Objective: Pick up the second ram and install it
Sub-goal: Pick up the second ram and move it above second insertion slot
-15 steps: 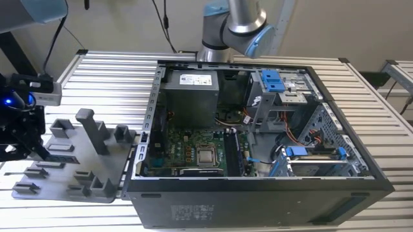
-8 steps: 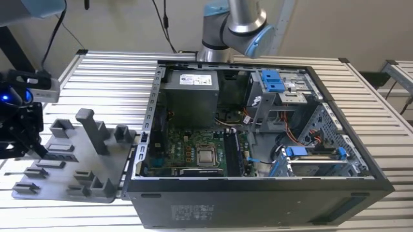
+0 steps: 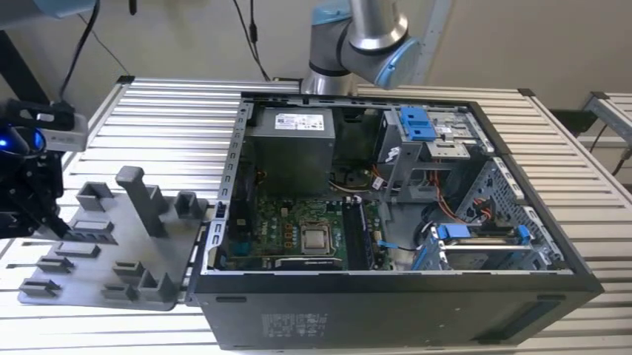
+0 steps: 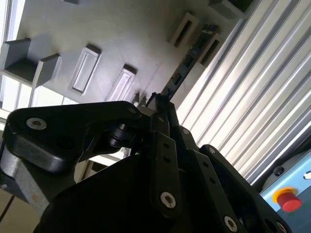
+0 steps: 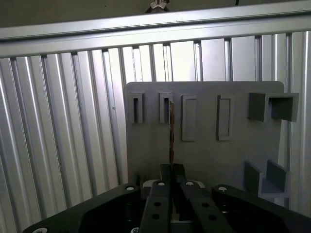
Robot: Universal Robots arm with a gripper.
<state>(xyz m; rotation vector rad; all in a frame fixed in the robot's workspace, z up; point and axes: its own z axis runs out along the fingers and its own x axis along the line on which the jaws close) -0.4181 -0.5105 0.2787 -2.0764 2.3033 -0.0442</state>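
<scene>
Both wrist views showed the pincer (image 5: 172, 167) clamped on the second ram (image 5: 171, 131), its two dark fingers (image 5: 165, 174) closed against the flat faces of the stick at one end. In the first wrist view the ram appeared edge-on, a thin brownish line running from the fingertips to one of the four narrow slots (image 5: 164, 109) of the grey fixture tray (image 5: 204, 155). Whether its other end sat in that slot or just above it could not be told. The second wrist view gave what the first did not: the stick's dark side with small parts on it, seen at a slant, and a red button (image 4: 290, 200) on a pale blue housing. The exterior view alone took in the open computer case (image 3: 395, 310) on the slatted metal desk (image 3: 168, 111), with the motherboard (image 3: 286, 222) lying inside. It showed the tray just beside the case on the exterior view's left, carrying a tall grey post (image 3: 138, 200). There the pincer hung over the tray's left edge, its body partly cut off by the frame, and the ram itself could be made out as a dark strip reaching right from the fingertips. The arm's base (image 3: 356, 37) stood at the far side of the desk, behind the case.
</scene>
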